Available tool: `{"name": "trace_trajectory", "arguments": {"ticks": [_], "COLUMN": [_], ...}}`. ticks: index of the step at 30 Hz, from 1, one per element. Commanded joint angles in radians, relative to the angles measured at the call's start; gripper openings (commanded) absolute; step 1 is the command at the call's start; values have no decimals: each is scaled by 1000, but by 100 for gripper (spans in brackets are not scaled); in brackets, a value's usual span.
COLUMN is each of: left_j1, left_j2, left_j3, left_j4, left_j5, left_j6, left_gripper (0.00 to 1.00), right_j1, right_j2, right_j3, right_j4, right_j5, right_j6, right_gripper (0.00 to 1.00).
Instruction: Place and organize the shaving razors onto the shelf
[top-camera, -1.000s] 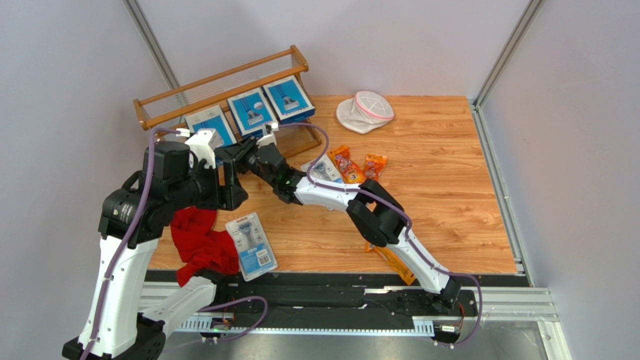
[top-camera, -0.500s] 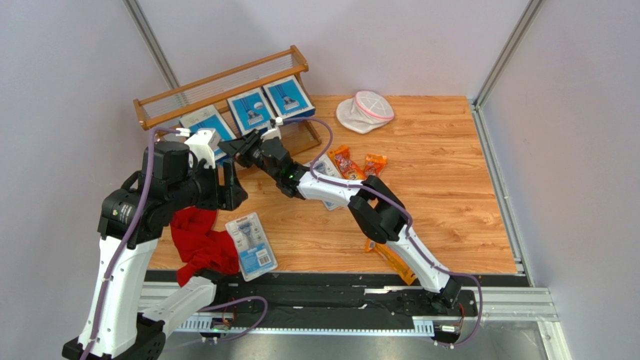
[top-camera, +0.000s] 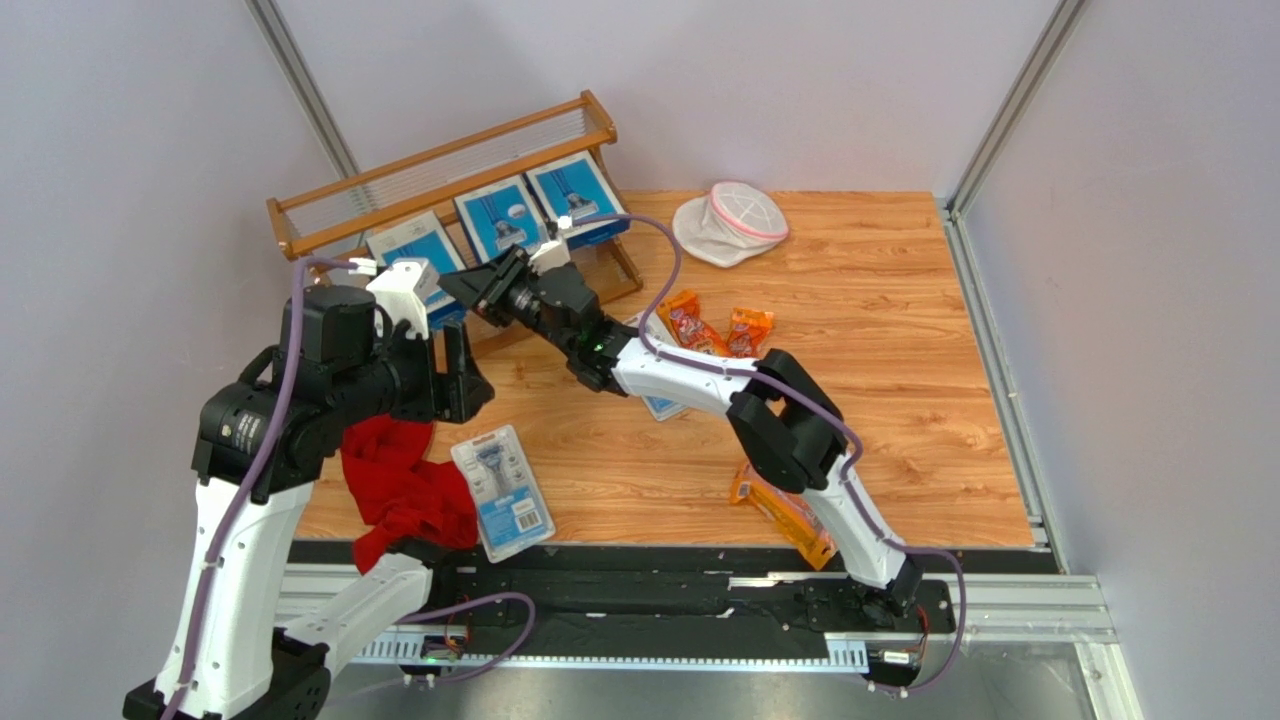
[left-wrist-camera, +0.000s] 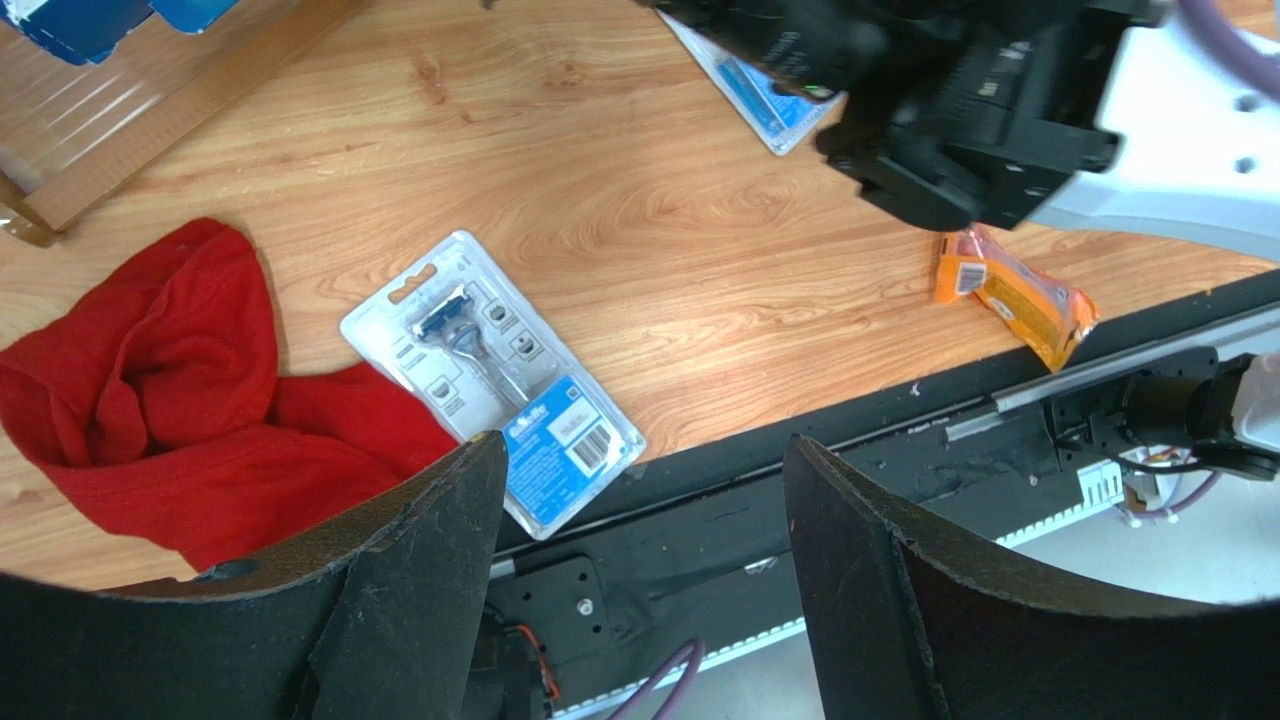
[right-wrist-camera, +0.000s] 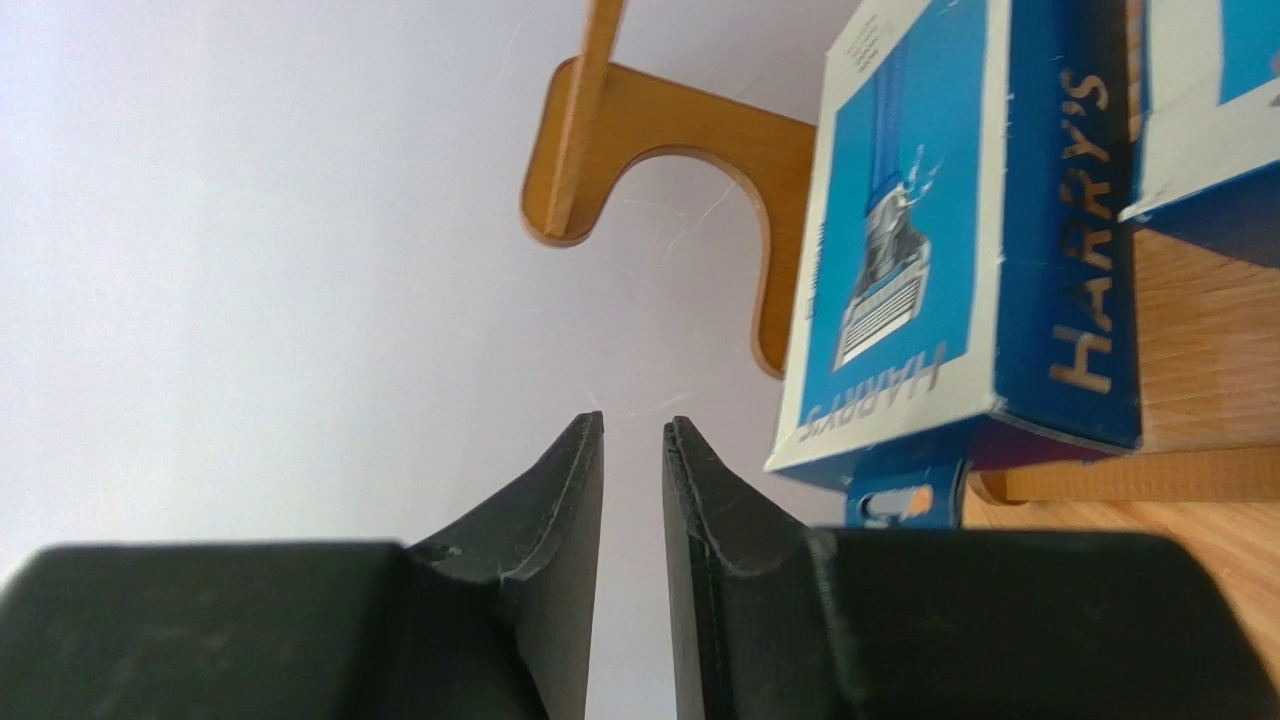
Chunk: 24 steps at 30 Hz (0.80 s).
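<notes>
The right gripper (right-wrist-camera: 631, 428), jaws slightly apart and empty, has advanced beside the shelf's (right-wrist-camera: 676, 143) leftmost Harry's razor box (right-wrist-camera: 962, 225); the left gripper (left-wrist-camera: 646, 446) stays wide apart.

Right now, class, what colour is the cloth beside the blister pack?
Red. The cloth shows best in the left wrist view, beside the blister pack.

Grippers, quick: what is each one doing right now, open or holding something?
Left gripper: wide open, holding nothing.
Right gripper: barely open, a thin gap, holding nothing.
</notes>
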Motion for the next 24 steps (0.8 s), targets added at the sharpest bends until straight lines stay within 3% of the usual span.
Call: {"name": "trace_trajectory", "arguments": {"ticks": [1,6,10,13,21,24], "left_j1": [5,5,5,5,5,5], "left_j2": [-22,-44,-47,-33,-18,-16], "left_j3": [9,7,13,25,62,73], "left_j4": [10,2,4,-3,-15,-24], "left_j5": [8,-21,-27,-15,-6,-9], "left_j6": [16,11,-9,-15,-20,-15], "left_gripper": [77,77,78,78,78,78], "right_j1": [7,16,39,49,55,55], "right_j2": [-144,-246,-278,-278,-152,-105], "right_j3": [-112,-215,-297,-334,-277,-228], "right_j4": [74,-1,-70,-68,-16,-4], "right_j5": [-10,-75,-69,-66,-102,-102], "right_j6": [-79,-137,-157,-143,-71,-59], "right_gripper": [27,39,65,72,66,56]}}
